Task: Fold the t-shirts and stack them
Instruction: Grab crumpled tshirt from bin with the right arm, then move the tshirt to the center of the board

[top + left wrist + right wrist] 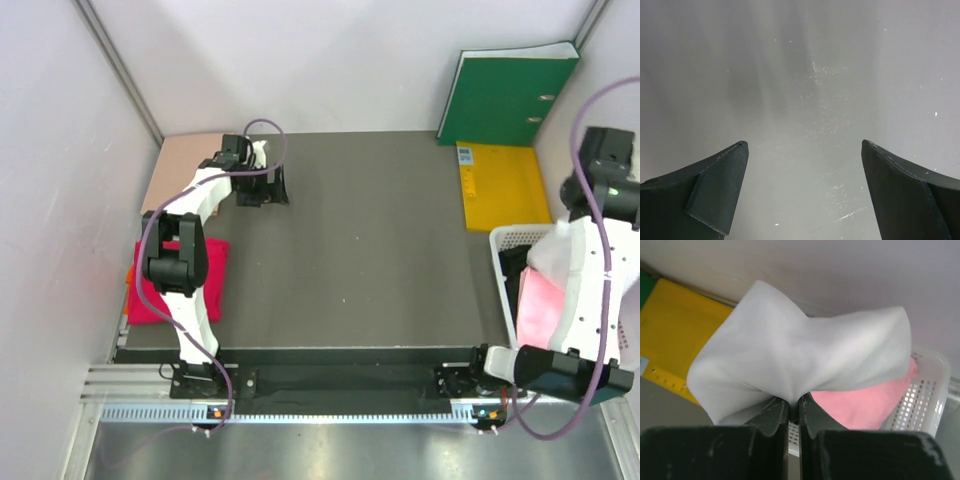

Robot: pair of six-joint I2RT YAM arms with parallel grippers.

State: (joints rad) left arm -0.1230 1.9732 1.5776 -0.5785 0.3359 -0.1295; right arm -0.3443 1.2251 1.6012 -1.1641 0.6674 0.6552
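Note:
The crimson red t-shirt (168,284) lies folded at the table's left edge, partly under my left arm. My left gripper (262,187) is open and empty over the far left of the table; its wrist view shows only the spread fingers (720,185) and the grey table top. My right gripper (794,401) is shut on the white t-shirt (800,352), holding it lifted above the white basket (505,262) at the right; the cloth also shows in the top view (556,250). The pale pink t-shirt (865,400) lies in the basket, also seen from above (538,306).
A green binder (505,95) leans on the back wall. A yellow folder (500,183) lies on the table's back right. A tan cardboard sheet (180,165) lies at the back left. Something dark lies in the basket (512,262).

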